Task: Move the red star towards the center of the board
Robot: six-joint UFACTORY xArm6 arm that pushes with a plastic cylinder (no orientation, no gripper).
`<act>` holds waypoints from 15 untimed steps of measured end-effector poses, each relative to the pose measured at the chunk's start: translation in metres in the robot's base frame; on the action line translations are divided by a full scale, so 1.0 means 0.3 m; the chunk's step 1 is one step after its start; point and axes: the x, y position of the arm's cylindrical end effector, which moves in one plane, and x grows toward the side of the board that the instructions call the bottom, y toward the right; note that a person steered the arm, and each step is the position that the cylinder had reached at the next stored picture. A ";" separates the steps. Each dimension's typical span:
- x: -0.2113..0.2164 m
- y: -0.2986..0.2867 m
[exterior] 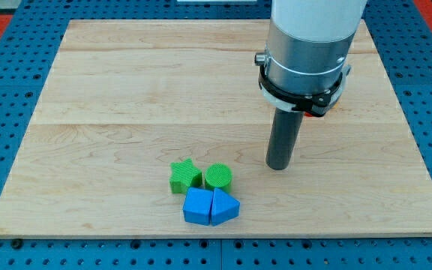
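No jaws to open or close here: just a straight dark rod under a grey collar (pixel 303 81), ending in my tip (pixel 279 166), set down on bare wood, holding nothing and touching no block. Wooden board (pixel 126 90) of pale planks beneath, lying on a blue pegboard (pixel 6 90) dotted with holes; a strip of red showing at the view's top corners. Down and to the view's left of the tip, near but clearly apart from it, a tight cluster of four: green cylinder (pixel 219 177) closest to the tip, green star (pixel 185 177) just beyond it further left, blue cube (pixel 197 206) and blue wedge (pixel 226 208) pressed side by side just below those two. Of the red star (pixel 334 106), only a small red-orange sliver showing, up and to the view's right of the tip, tucked behind the collar's edge, well apart from the cluster. Impossible to tell which way its points face or how its long axis runs.
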 end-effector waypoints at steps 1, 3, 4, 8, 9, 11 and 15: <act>0.058 0.077; 0.329 -0.057; 0.326 -0.318; -0.033 -0.576; -0.174 -0.565; -0.186 -0.278; -0.507 0.522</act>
